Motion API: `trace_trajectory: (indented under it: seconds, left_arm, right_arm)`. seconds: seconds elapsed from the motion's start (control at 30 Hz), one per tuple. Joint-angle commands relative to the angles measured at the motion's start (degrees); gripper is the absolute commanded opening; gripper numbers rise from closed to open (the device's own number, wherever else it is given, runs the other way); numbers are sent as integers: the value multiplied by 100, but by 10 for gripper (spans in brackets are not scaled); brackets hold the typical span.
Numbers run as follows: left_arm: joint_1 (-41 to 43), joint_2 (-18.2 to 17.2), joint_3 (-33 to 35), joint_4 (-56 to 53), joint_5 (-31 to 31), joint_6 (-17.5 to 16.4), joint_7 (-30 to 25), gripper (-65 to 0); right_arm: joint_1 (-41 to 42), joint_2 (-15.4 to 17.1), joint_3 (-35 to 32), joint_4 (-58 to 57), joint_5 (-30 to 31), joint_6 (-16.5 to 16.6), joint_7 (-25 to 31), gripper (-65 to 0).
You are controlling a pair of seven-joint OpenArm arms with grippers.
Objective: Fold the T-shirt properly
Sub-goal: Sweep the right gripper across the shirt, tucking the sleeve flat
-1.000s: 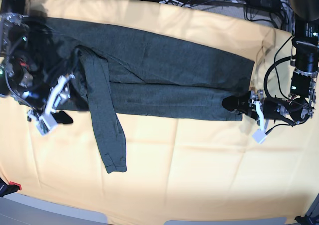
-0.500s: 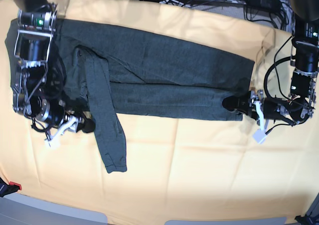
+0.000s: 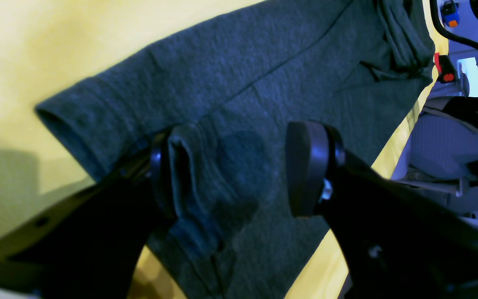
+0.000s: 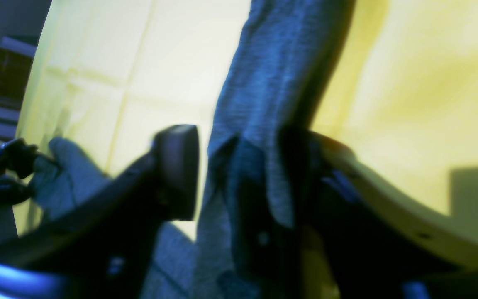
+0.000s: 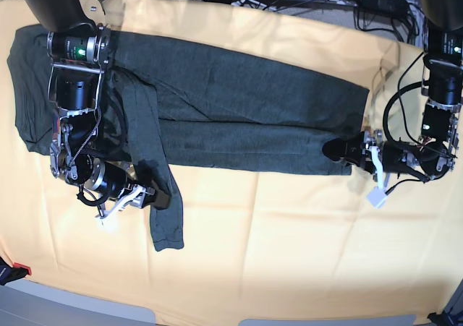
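T-shirt (image 5: pixel 239 109), dark charcoal-green and long-sleeved, lies spread lengthwise across the far half of the bench (image 5: pixel 304 254), which is draped in a pale yellow cloth (image 5: pixel 289 225). Its body appears already doubled along its length, judging by the straight seam-like line running through the middle. One sleeve (image 5: pixel 155 174) trails away from the body toward the near edge, a loose end that a proper fold would likely need brought back over the torso.

That sleeve is where the right gripper (image 5: pixel 148 196) works, low over the cloth partway down the sleeve. The right wrist view shows the sleeve's fabric lying between its jaws, one jaw against the knit and the other standing just off it, so the grip looks partly closed rather than firm.

At the shirt's opposite end, near the bench's other side, the left gripper (image 5: pixel 347 151) sits at the hem corner. Its wrist view shows the jaws standing wide, one tucked under a bunched lip of the hem and the other clear above, apparently placed to pinch that corner, with nothing clamped yet.
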Motion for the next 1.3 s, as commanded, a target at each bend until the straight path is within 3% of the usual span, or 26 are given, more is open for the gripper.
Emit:
trace_trajectory:
  seconds: [0.0,0.07,0.1,0.23,0.3,0.6,0.67,1.0,1.27]
  left_arm:
    - [-175,-94,-59,74,-139,-41,-44,-275]
    - [-175,-94,-59,74,-139,-41,-44,-275]
    - [-175,-92,-59,74,-139,-41,-46,-275]
    - [-177,-92,-59,74,-139,-41,-68,-275]
    - [-177,-94,-61,74,-139,-41,-68,-275]
    - [-177,-92,-61,74,-139,-41,-72,-275]
    - [-177,-90,-61,74,-139,-41,-114,-275]
    - [-177,-87,-61,74,-139,-41,-199,-275]
    - [-175,66,-61,74,-139,-41,-195,-275]
  right_arm:
    - [142,81,0,52,17,30,63,-435]
    - [149,83,0,57,20,30,63,-611]
    - [157,81,0,57,22,30,26,-650]
    - [157,81,0,229,127,30,-129,-650]
    - [149,81,0,455,470,30,-444,-650]
    - [-737,260,0,3077,3003,30,-2566,-650]
    - [-1036,352,-2,3681,3618,30,-2771,-650]
    - [-2138,632,0,4953,3618,30,-2771,-650]
    - [-2083,581,-214,5077,3618,30,-2771,-650]
